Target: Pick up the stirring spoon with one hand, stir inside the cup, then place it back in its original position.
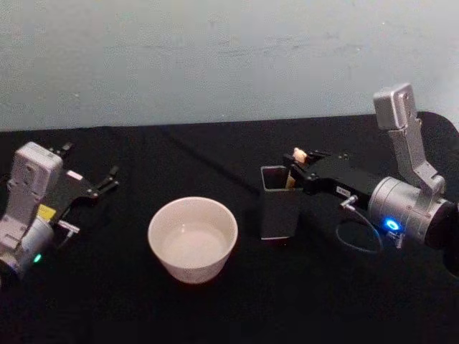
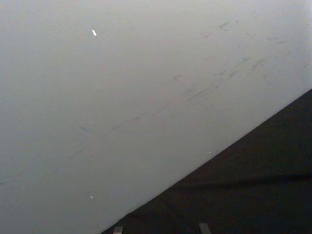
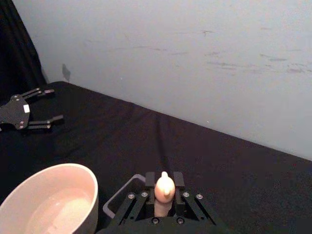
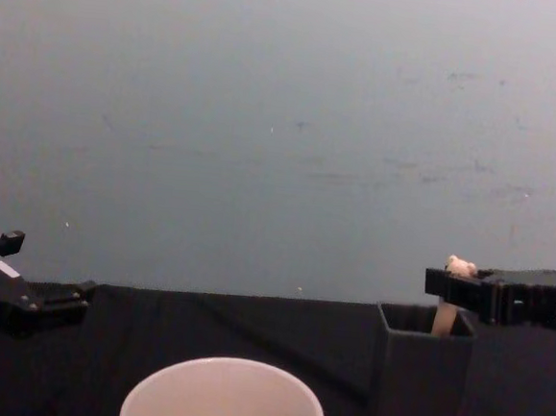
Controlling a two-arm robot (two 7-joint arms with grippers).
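Over the dark holder (image 1: 278, 203), right pincer (image 1: 296, 173) clamped on the stirring spoon (image 3: 165, 189) handle, bowl down inside. Beside the holder, cream cup (image 1: 192, 239) on the black tabletop (image 1: 107, 301). Far to the left, left pincer (image 1: 109, 179) spread wide, holding nothing.

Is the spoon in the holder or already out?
In: the spoon stands in the holder, with the right gripper shut on its handle.

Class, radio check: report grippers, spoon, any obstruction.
Right gripper shut on spoon, in holder. Left gripper open, parked left. Cup clear.
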